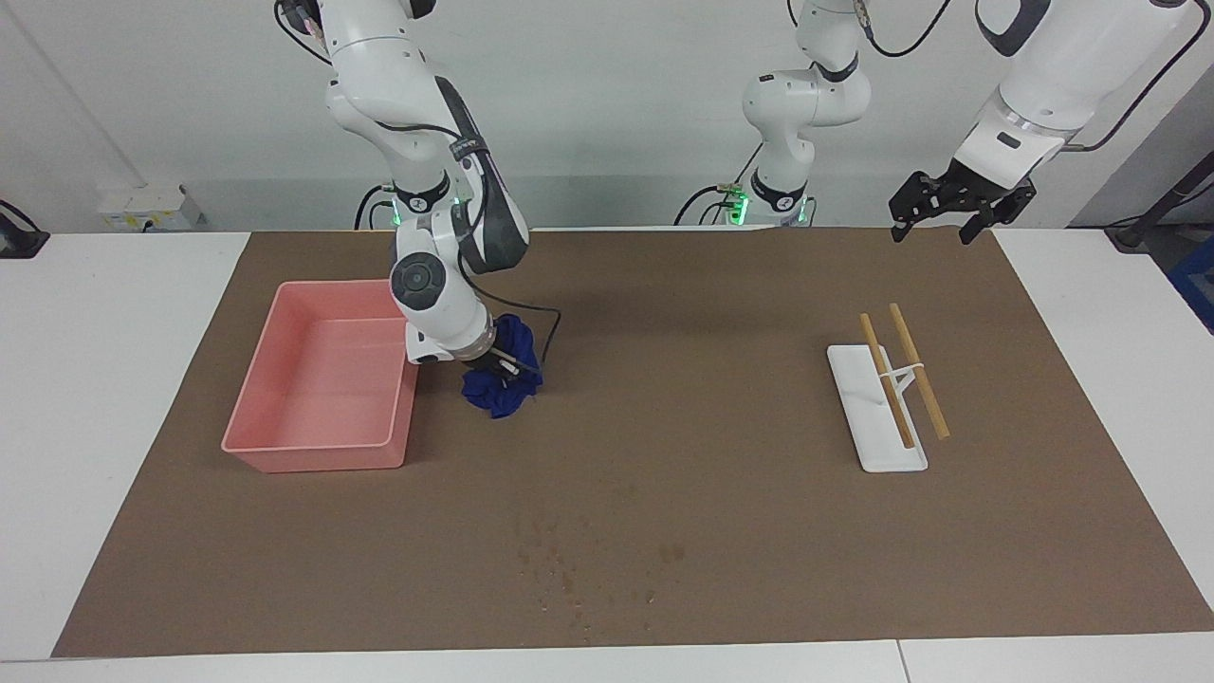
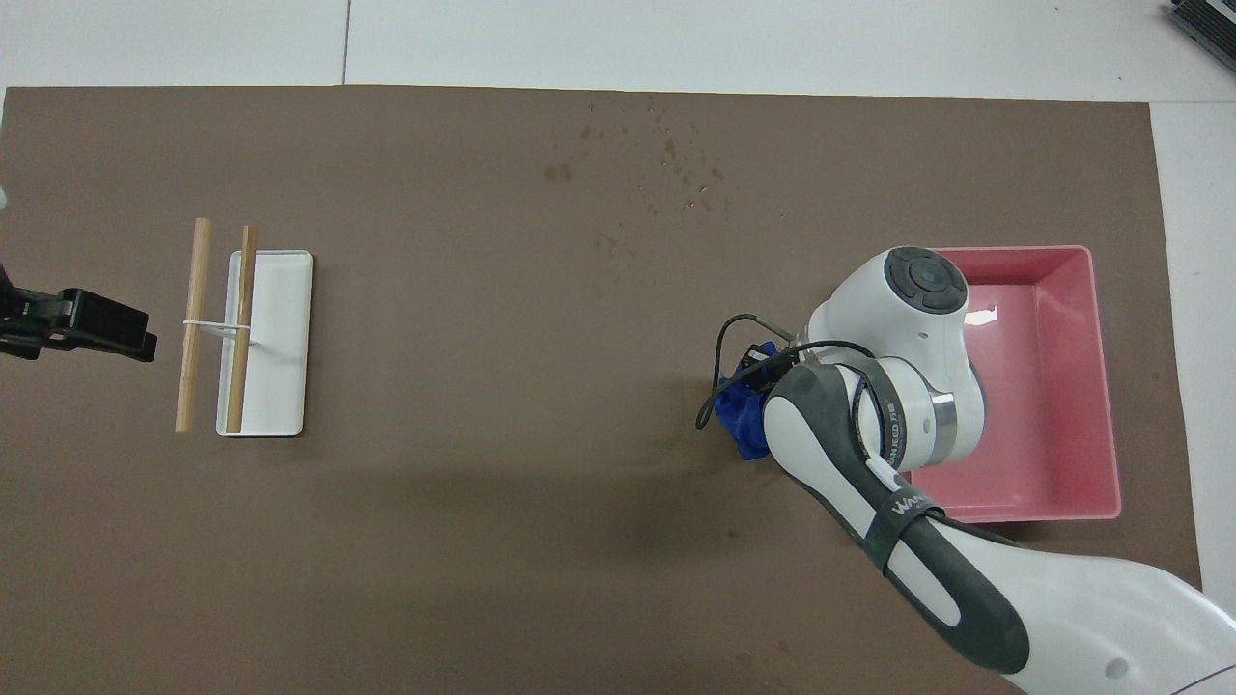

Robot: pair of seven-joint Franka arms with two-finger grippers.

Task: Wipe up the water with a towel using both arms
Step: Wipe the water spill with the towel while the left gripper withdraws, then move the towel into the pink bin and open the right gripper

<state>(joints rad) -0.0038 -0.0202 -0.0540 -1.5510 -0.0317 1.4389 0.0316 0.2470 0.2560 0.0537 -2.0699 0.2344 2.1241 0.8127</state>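
Your right hand (image 1: 493, 365) is down on the towel (image 1: 503, 375), which sits bunched on the brown mat (image 1: 664, 398) just beside the pink tub (image 1: 322, 379), on the side toward the middle of the worktop (image 1: 114, 398). The cloth wraps around the fingers and seems pinched between them, though you cannot see the tips themselves; the arm's wrist covers most of the bundle in the overhead view.

The water (image 1: 569, 569) lies as scattered dark specks farther from the robots than the towel, near the mat's edge, well apart from it. That gap is probably why the towel is gathered into a lump: it should carry and press more easily that way.

Your left hand (image 1: 958, 213) waits raised over the middle of the mat's edge at its own end, fingers spread, holding nothing. The white tray (image 1: 877, 446) with its wooden sticks (image 1: 915, 370) lies clear of the job.
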